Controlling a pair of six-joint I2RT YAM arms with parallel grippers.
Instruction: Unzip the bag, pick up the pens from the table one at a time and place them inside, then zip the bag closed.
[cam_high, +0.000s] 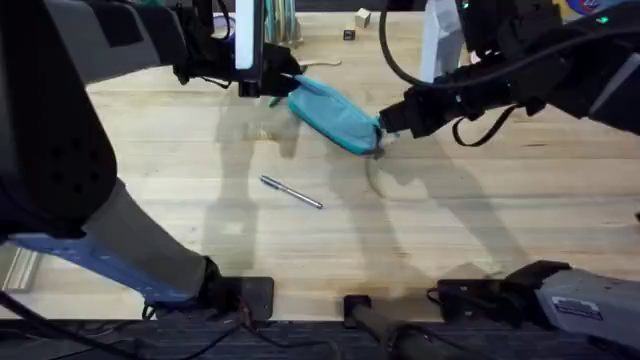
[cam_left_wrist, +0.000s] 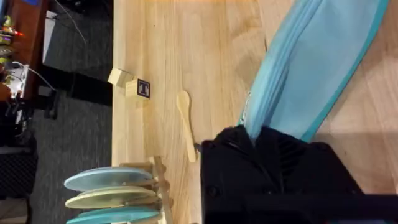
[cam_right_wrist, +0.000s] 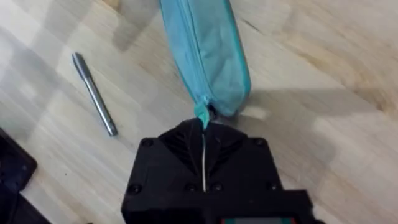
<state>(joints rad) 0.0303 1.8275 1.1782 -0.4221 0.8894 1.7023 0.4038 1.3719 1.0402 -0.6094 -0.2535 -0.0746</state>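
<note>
Meanwhile the bag (cam_high: 333, 113) hangs between both pincers, left pincer (cam_high: 272, 85) and right pincer (cam_high: 386, 128) each clamping an end.

Bag (cam_high: 333, 115) stretched slantwise over the far middle of the table (cam_high: 450, 230), one end up and to the left, the other down and to the right. Left gripper (cam_high: 277, 85) at the bag's upper-left end, clamped on it; right gripper (cam_high: 384, 128) at the lower-right end, pinched on the zipper tab (cam_right_wrist: 202, 114). Nearer the front, left of centre, a pen (cam_high: 291, 192) lying flat, well apart from the bag. Behind the bag, near the far edge: a wooden spoon (cam_left_wrist: 185, 124), two small blocks (cam_left_wrist: 127, 83), and a rack of plates (cam_left_wrist: 115, 196).
</note>
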